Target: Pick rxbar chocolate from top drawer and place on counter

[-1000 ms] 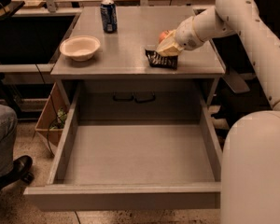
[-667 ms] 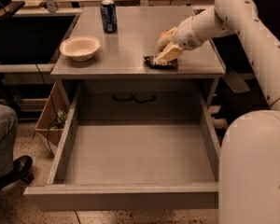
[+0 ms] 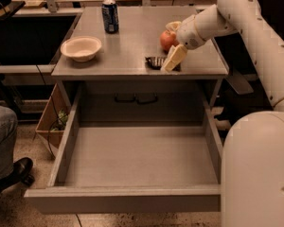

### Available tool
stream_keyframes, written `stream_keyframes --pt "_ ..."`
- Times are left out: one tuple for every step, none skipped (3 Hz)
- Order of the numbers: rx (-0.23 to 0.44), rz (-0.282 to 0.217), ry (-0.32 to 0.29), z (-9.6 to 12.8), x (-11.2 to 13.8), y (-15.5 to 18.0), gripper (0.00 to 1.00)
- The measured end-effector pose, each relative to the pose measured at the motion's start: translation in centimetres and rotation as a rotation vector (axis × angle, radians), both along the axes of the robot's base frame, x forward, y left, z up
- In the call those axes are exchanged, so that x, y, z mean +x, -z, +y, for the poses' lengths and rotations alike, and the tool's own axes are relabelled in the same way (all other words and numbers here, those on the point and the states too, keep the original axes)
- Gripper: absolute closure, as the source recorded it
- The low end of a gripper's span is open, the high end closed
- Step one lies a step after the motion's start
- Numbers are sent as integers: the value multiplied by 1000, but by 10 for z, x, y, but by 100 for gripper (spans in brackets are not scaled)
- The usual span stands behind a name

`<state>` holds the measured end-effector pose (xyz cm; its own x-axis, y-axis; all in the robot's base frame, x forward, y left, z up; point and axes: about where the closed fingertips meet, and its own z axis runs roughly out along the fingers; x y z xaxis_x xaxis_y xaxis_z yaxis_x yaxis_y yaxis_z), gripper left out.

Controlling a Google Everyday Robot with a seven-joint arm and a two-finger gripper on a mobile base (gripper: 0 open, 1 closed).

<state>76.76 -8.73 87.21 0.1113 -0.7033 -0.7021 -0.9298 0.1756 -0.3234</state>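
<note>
The rxbar chocolate [image 3: 155, 61], a flat black bar, lies on the grey counter [image 3: 128, 44] near its front right edge. My gripper [image 3: 173, 42] hovers just above and to the right of it. Its pale fingers [image 3: 175, 57] are spread apart and empty, with the lower one tilted over the bar's right end. A red apple [image 3: 166, 40] sits behind the bar, between the fingers as seen from here. The top drawer [image 3: 123, 200] is pulled fully out below the counter, and its flat bottom is bare.
A white bowl [image 3: 81, 48] and a blue soda can [image 3: 110, 16] stand on the counter's left half. A grey panel with two black handles [image 3: 136, 98] sits behind the drawer. A cardboard box [image 3: 51, 123] and a person's leg [image 3: 2, 141] are at the left.
The gripper, which was holding the bar up on its edge, has lifted off and opened. The bar stays on the counter, and the apple now shows behind it.
</note>
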Motion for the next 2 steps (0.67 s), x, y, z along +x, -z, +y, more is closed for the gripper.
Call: stream_keyframes --pt "4 -29 7 -14 -10 -21 0" --pt "8 -63 49 -48 -27 -50 0"
